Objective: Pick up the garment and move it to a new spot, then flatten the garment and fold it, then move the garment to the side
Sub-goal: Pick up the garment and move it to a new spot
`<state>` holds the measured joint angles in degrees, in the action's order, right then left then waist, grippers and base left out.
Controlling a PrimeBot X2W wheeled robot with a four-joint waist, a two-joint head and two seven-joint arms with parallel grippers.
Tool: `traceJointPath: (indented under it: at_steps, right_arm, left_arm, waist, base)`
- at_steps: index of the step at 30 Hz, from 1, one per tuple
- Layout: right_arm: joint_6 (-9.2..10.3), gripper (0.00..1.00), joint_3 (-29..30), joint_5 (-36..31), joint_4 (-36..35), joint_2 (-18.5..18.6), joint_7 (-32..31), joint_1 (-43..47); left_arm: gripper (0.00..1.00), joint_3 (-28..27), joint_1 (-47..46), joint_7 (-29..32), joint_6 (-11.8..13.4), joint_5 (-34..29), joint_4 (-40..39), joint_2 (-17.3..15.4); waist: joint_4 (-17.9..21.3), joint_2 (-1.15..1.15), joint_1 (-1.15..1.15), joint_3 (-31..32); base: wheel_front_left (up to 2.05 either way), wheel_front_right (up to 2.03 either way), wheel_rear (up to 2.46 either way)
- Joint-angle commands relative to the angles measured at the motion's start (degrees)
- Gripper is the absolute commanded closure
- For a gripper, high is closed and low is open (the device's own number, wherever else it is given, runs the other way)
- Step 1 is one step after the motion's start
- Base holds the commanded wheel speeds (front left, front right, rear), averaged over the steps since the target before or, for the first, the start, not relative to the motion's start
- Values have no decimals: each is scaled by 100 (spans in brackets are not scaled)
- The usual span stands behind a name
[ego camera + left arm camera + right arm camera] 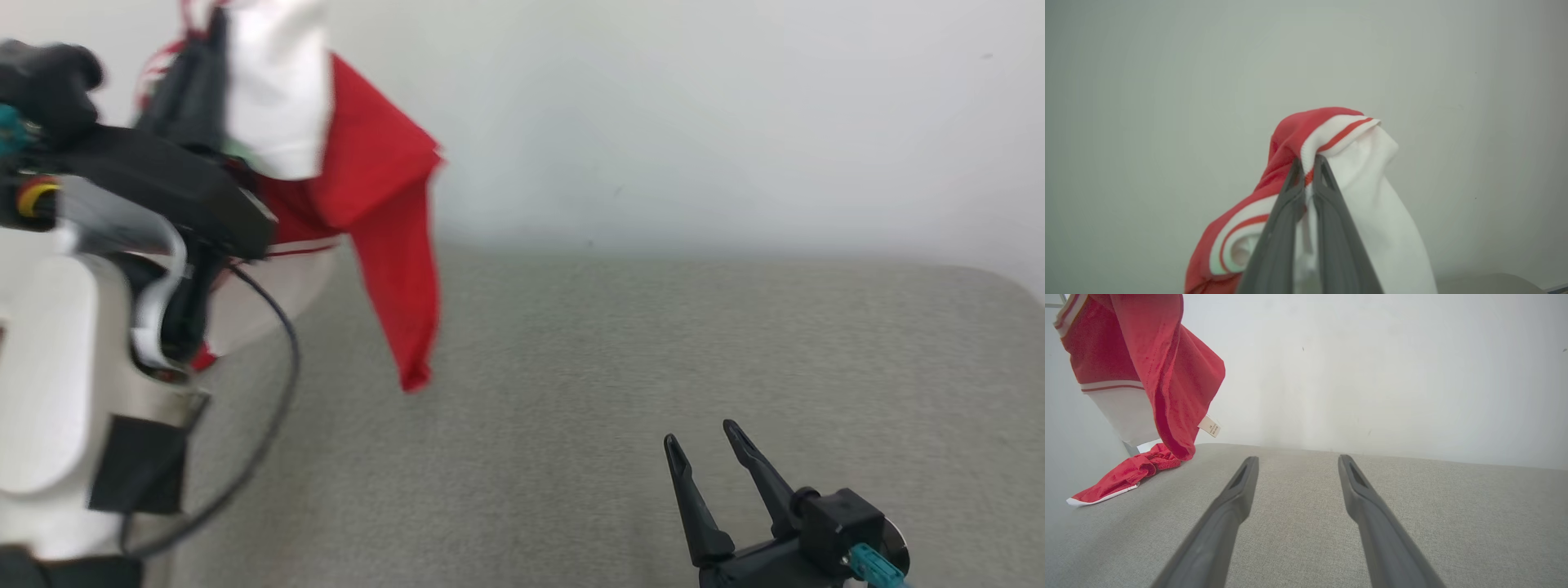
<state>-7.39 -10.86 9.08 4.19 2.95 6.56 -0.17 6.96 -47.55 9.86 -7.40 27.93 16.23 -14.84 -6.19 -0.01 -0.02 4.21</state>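
Note:
The garment (367, 188) is red and white with thin red stripes. It hangs high at the upper left of the head view, a red sleeve drooping toward the grey cloth surface. My left gripper (1309, 160) is shut on a striped white hem of the garment (1331, 134), lifting it in front of the pale wall. In the right wrist view the garment (1167, 367) dangles at the upper left, and its lowest red end rests on the surface. My right gripper (702, 434) is low at the lower right, open and holding nothing, well apart from the cloth; its fingers (1237, 490) are spread wide.
A grey fabric-covered surface (620, 367) stretches across the foreground, ending at a pale wall (694, 106) behind. My left arm's white forearm (57, 384) and a black cable (277, 392) fill the left of the head view.

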Motion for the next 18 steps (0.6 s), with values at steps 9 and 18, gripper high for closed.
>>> traceJointPath:
  at_steps: [9,18]
  right_arm:
    - [-19,0,-48,-137,-108,-8,-142,-221]
    - [-19,0,-114,-187,-231,-11,-237,-338]
  left_arm:
    - [100,506,910,-135,189,154,-1275,812]
    - [100,979,1597,-860,322,277,-912,1115]
  waist:
    - [1656,1,2,-28]
    - [2475,1,2,-574]
  base:
    - [0,0,0]
    - [0,0,0]
